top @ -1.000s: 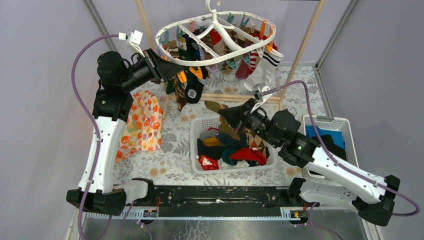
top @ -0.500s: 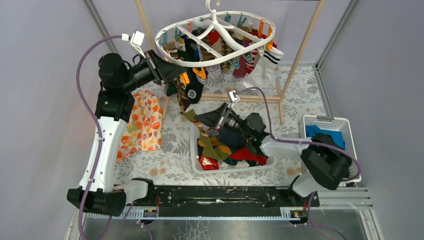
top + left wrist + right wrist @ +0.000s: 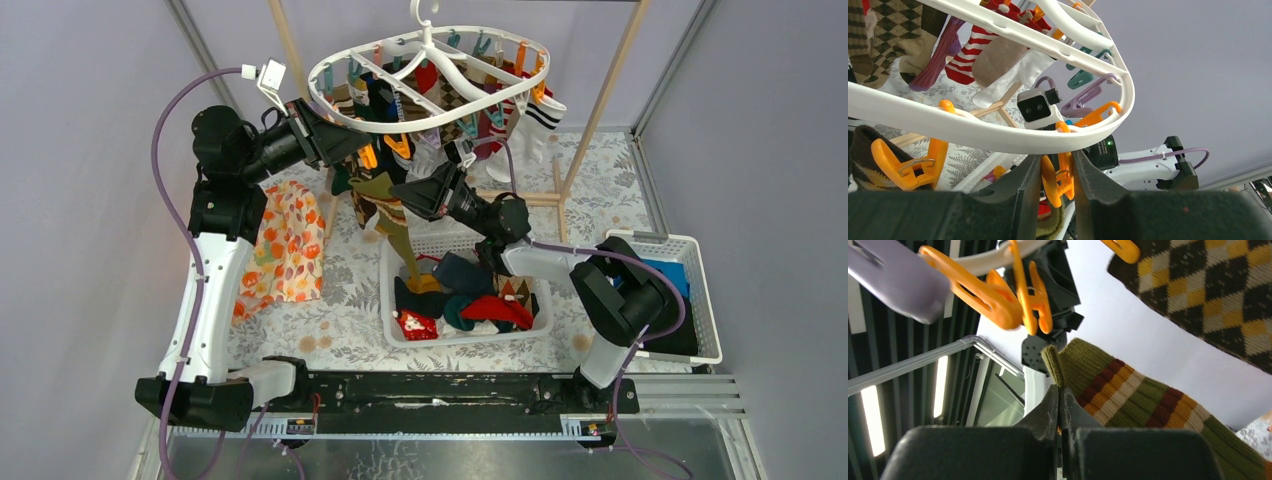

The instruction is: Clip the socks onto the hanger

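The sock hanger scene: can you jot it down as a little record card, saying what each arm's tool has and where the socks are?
Left tool: closed around an orange clip under the hanger rim
Right tool: shut on an olive striped sock, cuff close beneath the clips
Hanger load: several clipped socks
Basket: loose socks waiting
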